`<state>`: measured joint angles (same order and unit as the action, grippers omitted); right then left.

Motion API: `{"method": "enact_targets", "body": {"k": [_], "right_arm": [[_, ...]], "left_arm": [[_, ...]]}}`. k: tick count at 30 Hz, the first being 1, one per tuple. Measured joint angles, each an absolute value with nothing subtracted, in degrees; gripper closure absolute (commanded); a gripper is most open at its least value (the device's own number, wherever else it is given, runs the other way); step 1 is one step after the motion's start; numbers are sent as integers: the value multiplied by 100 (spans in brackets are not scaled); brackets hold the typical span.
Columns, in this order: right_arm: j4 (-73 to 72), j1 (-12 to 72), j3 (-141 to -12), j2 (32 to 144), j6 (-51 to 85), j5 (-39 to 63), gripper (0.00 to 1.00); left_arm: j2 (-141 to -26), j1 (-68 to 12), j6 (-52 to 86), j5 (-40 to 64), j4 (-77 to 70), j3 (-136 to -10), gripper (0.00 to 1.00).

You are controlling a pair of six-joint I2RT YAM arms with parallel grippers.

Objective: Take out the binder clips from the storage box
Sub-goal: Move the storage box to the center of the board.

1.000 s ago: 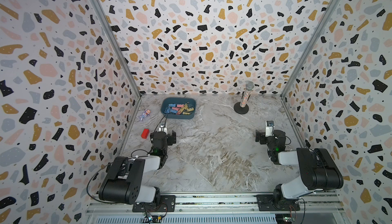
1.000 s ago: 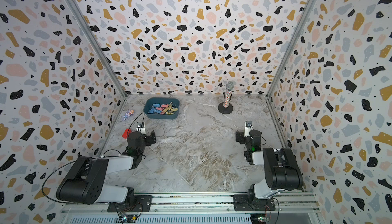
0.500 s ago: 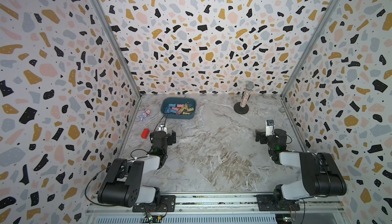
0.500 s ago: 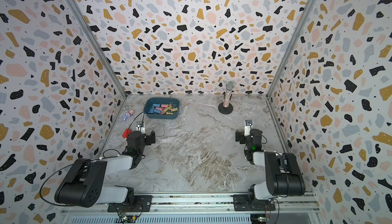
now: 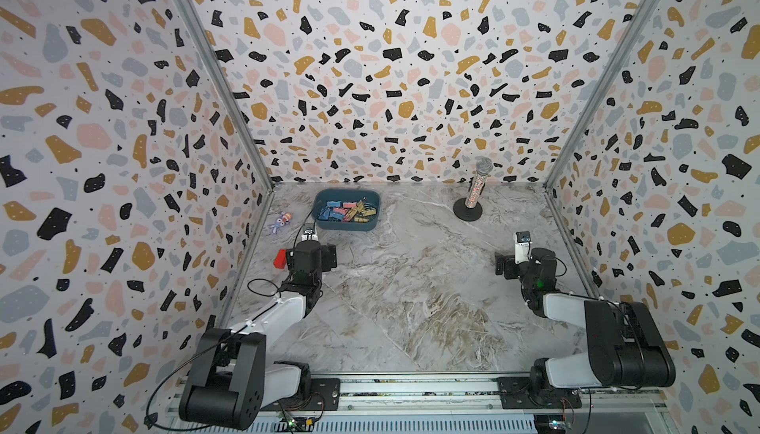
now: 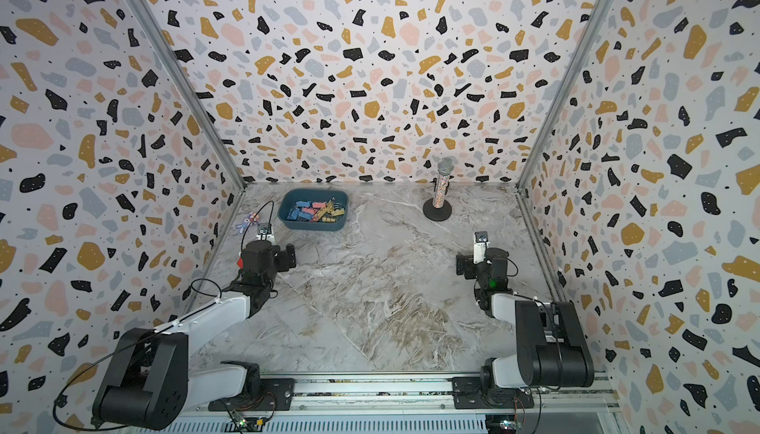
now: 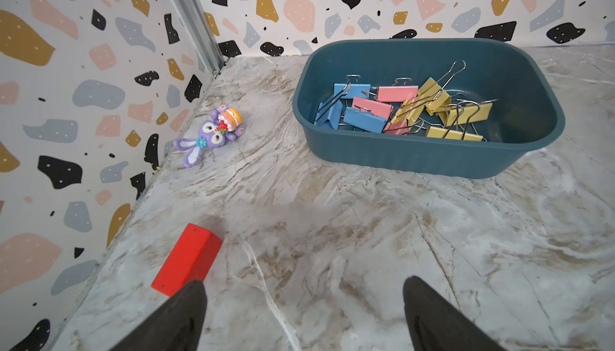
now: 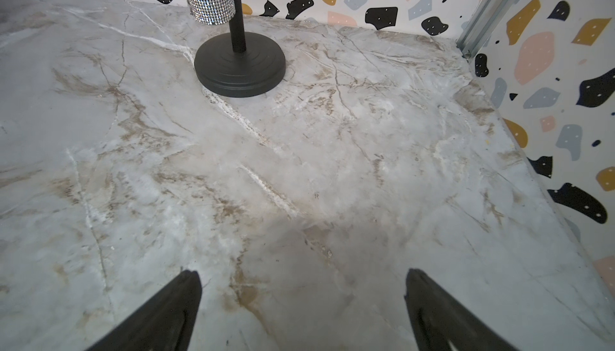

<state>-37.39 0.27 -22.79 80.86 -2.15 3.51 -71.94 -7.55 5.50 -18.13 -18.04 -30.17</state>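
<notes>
Teal plastic made up the storage box [image 7: 429, 163], which sat on the table [image 7: 332, 233] ahead of the left jaws and well apart from them, near the back wall. All the binder clips [image 7: 399, 109] lay inside it in a loose tangle of blue, pink and yellow. Several wire handles stood up or crossed a neighbour. None lay out on the table, so I judge the emptying had not begun.

The left jaws stood wide and held nothing, well above the table and aimed toward the box. That spread probably suited a first reach, leaving room to close around a clip body or a raised handle. Because the clips were interlocked, a pull on one could well have dragged others, or shifted the light box.

A red block [image 7: 189, 259] lay just beside the left jaws on their wall side. It did not touch them. A purple toy figure [image 7: 213, 133] lay farther ahead on that same side, between the wall and the box. Neither belonged to the task, and both sat off the straight line from jaws to box.

The right jaws were also wide and empty over bare table, with a glittery microphone stand [image 8: 239, 63] ahead of them. They were far from the box, likely parked, since the box lay on the left arm's side.
</notes>
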Motion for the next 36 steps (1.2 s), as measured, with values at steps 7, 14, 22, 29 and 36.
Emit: {"method": "enact_targets", "body": {"k": [7,14,22,29,36], "right_arm": [[-3535,34,-2327,8031,-215,410,0],[-3343,34,-2377,7887,-217,539,0],[-3148,34,-2401,7865,-217,692,0],[-3070,34,-2462,7865,-217,792,0],[-3055,34,-2462,7865,-215,838,0]], "left_arm": [[-7601,-755,1411,-1566,-305,-4523,13],[-8648,-742,2091,-1127,1223,-6309,19],[-9957,-526,3107,-460,2349,-7767,24],[-10949,-381,3835,49,2974,-8440,29],[-11085,-388,4117,91,3280,-8532,30]]}}
